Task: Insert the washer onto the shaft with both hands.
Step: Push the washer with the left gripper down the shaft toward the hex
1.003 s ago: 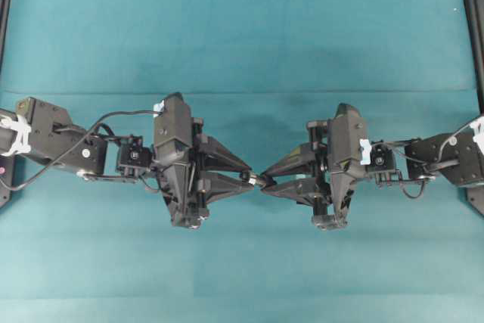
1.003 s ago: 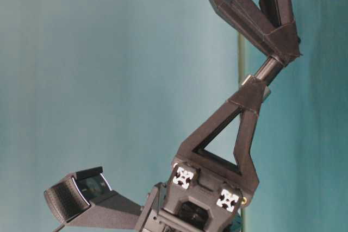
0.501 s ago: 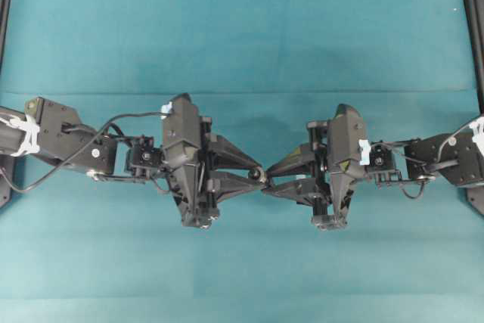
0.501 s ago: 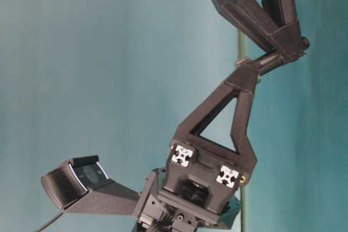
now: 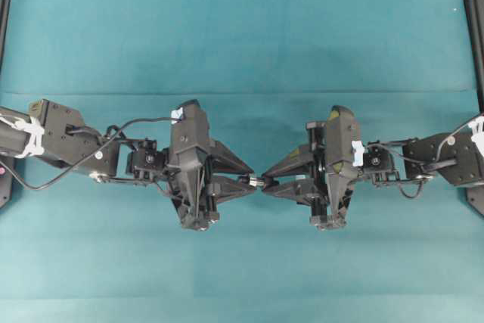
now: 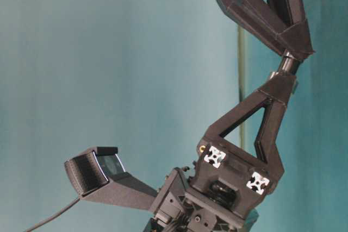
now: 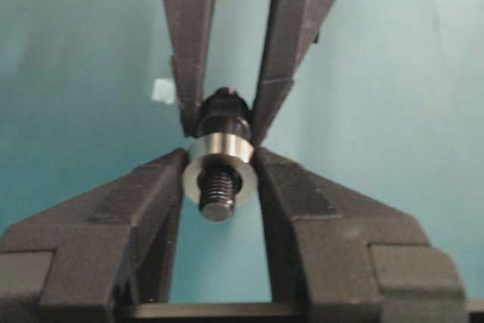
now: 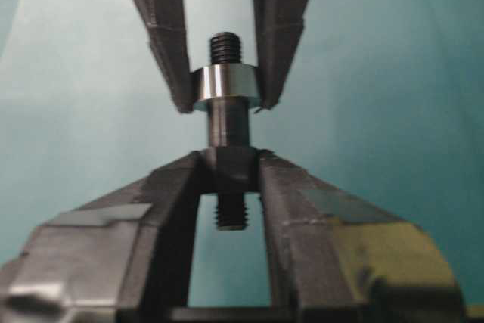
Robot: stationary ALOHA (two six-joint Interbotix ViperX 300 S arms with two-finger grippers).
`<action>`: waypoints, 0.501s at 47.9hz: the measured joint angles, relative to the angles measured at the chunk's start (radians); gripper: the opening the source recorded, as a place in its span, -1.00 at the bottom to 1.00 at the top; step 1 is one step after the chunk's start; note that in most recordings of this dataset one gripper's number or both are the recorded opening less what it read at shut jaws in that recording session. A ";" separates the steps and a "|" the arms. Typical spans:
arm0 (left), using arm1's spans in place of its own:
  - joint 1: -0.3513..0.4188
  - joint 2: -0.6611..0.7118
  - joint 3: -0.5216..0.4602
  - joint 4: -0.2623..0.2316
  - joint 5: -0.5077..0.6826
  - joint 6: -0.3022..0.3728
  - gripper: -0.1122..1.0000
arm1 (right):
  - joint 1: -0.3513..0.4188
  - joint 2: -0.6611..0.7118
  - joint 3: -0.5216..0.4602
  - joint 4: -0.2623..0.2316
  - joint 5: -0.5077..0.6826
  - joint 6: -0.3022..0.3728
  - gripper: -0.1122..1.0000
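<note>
No legible text or labels.

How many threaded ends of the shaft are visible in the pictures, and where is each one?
2. On the shaft, one threaded end sticks out past the washer held by the left gripper; the other pokes out behind the right gripper fingers.

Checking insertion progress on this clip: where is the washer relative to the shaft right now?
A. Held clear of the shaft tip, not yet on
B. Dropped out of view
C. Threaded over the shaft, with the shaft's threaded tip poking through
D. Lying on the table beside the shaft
C: in the left wrist view the washer, clamped by the left gripper, rings the shaft, which the right gripper holds.
</note>
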 measured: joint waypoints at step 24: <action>0.005 0.018 -0.032 0.000 0.017 0.002 -0.18 | 0.000 0.003 -0.006 -0.002 0.002 -0.003 -0.80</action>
